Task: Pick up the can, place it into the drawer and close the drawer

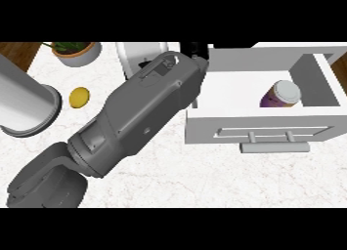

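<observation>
Nearest me is bare table, with my left forearm running from the lower left up toward the far middle. To its right, the drawer front faces me, its handle unobstructed. The drawer stands open behind it. The can is already inside, upright with its long axis vertical, close to the right wall. My left hand shows only as a dark patch by the drawer's far-left corner, left of and beyond the can. I cannot tell whether it is open or closed. My right hand is out of sight. As I judge it, closing comes next, so the hand must come back round to the near side of the front, where the table offers room.
</observation>
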